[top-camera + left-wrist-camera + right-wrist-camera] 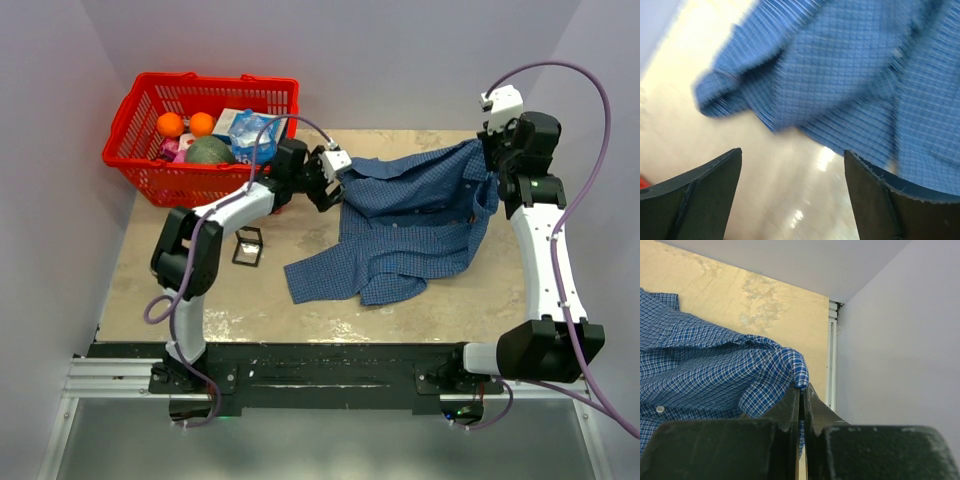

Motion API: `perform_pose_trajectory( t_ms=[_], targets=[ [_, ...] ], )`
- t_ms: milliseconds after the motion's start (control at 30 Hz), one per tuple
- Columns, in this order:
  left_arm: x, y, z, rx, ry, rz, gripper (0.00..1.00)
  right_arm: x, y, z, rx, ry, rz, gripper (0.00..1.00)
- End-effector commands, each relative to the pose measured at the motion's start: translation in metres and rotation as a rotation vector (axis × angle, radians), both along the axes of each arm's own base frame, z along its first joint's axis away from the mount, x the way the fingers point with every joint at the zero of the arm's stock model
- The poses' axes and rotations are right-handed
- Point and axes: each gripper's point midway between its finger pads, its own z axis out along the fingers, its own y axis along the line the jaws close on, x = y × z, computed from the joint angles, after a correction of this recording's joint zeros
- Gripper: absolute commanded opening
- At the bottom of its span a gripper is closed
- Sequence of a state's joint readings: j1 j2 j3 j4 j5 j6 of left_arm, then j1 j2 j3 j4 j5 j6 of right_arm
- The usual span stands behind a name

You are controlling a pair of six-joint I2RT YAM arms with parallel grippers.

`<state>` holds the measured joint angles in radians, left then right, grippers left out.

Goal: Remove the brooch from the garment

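The garment (410, 225) is a blue checked shirt spread over the middle and right of the table. Its far right corner is raised. My right gripper (491, 162) is shut on a fold of the garment (705, 365) at that corner, and the fold sticks out above the closed fingertips of the right gripper (802, 390). A white button (660, 409) shows low on the cloth. My left gripper (328, 190) hovers at the shirt's left edge. Its left gripper (792, 195) jaws are wide open over bare tabletop, just short of the blurred garment (840, 75). The brooch is hidden in every view.
A red basket (150, 165) with oranges, a green fruit and a bag stands at the far left corner, right behind the left arm. A small black-framed square (248, 247) lies on the table to the left of the shirt. Walls close in both sides.
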<state>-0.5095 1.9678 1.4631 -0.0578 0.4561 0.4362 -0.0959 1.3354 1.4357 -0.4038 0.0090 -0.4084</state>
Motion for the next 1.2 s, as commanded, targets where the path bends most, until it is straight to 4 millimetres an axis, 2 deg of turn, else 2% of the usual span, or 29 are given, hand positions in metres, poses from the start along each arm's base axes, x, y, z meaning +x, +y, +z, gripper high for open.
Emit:
perform_pose_trajectory(
  t_ms=[0,33,67,133,200,333,433,467,533,567,600,667,733,833,933,967,1033,1100,1133,1167],
  targets=[
    [0.045,-0.024,0.019,-0.128,-0.074,0.100,0.90,-0.003,0.000,0.019,0.020,-0.064,-0.007,0.00],
    [0.048,-0.028,0.006,-0.123,-0.053,0.103,0.90,-0.003,-0.001,0.023,0.021,-0.070,-0.009,0.00],
    [0.055,-0.033,0.013,-0.142,-0.059,0.098,0.91,-0.002,0.000,0.022,0.023,-0.065,-0.008,0.00],
    [0.057,-0.038,-0.004,-0.148,0.002,0.088,0.91,-0.004,-0.001,0.024,0.021,-0.068,-0.009,0.00],
    [0.057,-0.044,-0.002,-0.192,0.038,0.053,0.91,-0.005,-0.001,0.025,0.014,-0.066,-0.007,0.00],
    [0.059,-0.049,-0.016,-0.216,0.080,-0.002,0.85,-0.005,-0.001,0.025,0.010,-0.059,-0.005,0.00],
    [0.066,-0.049,-0.015,-0.204,0.041,-0.001,0.74,-0.002,-0.001,0.027,0.015,-0.061,-0.007,0.00],
    [0.066,-0.048,-0.014,-0.201,0.033,-0.005,0.66,0.000,-0.001,0.024,0.019,-0.056,-0.008,0.00],
    [0.067,-0.045,-0.006,-0.204,0.012,-0.024,0.56,0.002,-0.002,0.024,0.029,-0.057,-0.013,0.00],
    [0.065,-0.045,-0.005,-0.202,0.013,-0.040,0.44,0.003,-0.001,0.024,0.031,-0.055,-0.012,0.00],
    [0.063,-0.044,-0.004,-0.194,0.003,-0.062,0.40,0.005,-0.001,0.022,0.037,-0.056,-0.013,0.00],
    [0.053,-0.044,-0.007,-0.177,0.029,-0.110,0.38,0.006,-0.002,0.021,0.041,-0.057,-0.016,0.00],
    [0.044,-0.044,-0.011,-0.157,0.039,-0.159,0.41,0.008,-0.001,0.020,0.046,-0.062,-0.017,0.00],
    [0.034,-0.042,-0.019,-0.133,0.082,-0.191,0.30,0.010,-0.001,0.019,0.050,-0.067,-0.018,0.00],
    [0.031,-0.041,-0.021,-0.125,0.097,-0.191,0.30,0.014,0.003,0.017,0.065,-0.066,0.003,0.00],
    [0.031,-0.041,-0.023,-0.123,0.097,-0.192,0.22,0.014,0.003,0.017,0.067,-0.066,0.003,0.00],
    [0.036,-0.040,-0.022,-0.117,0.083,-0.173,0.16,0.015,0.004,0.018,0.071,-0.066,0.006,0.00],
    [0.045,-0.038,-0.022,-0.109,0.055,-0.142,0.19,0.014,0.005,0.018,0.071,-0.065,0.011,0.00],
    [0.047,-0.037,-0.024,-0.106,0.047,-0.122,0.28,0.014,0.004,0.019,0.071,-0.066,0.010,0.00],
    [0.055,-0.038,-0.018,-0.120,0.000,-0.103,0.52,0.014,0.005,0.019,0.072,-0.065,0.011,0.00]
  ],
)
